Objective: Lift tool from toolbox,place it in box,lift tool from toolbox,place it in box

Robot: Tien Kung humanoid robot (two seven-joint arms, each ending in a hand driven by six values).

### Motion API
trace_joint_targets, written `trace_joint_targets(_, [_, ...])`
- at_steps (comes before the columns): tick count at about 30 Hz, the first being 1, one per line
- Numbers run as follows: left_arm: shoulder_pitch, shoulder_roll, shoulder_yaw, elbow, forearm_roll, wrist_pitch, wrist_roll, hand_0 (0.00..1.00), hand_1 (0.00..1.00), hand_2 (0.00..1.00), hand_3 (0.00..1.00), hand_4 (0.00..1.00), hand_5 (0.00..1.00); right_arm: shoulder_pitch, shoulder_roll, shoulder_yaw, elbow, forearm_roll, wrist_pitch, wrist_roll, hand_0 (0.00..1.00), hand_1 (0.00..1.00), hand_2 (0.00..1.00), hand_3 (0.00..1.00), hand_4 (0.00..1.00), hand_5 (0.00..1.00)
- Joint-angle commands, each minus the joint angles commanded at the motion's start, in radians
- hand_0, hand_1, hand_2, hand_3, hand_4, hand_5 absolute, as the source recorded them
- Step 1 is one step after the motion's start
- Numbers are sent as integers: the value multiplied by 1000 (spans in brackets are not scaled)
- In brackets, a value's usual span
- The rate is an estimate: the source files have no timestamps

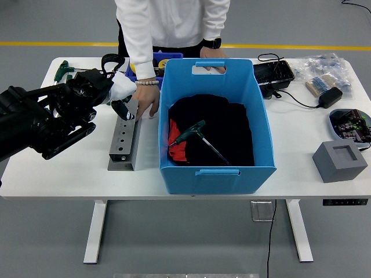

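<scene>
My left hand (119, 95), black with a white cover, hovers over the far end of the grey drilled tool rack (124, 142) on the table's left side. A person's hand (148, 99) rests at that same end, just right of mine. The person's other hand (211, 54) holds the far rim of the big blue box (217, 171). Inside the box a green T-handle tool (194, 132) lies on black cloth beside something red. The right arm is out of sight.
More green-handled tools (62, 70) lie at the far left. A small blue bin (157, 58) sits behind the rack. To the right are a black tray (272, 74), a power adapter (330, 97) with its cable, bagged parts (324, 70) and a grey foam block (340, 161).
</scene>
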Motion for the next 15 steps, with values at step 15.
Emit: trace_joint_targets(15, [6,1,9,-9,-90,-3,6,616,672,617,558,799,699,1,0,-1,0,0,0,0,675,640,715,572,778,722])
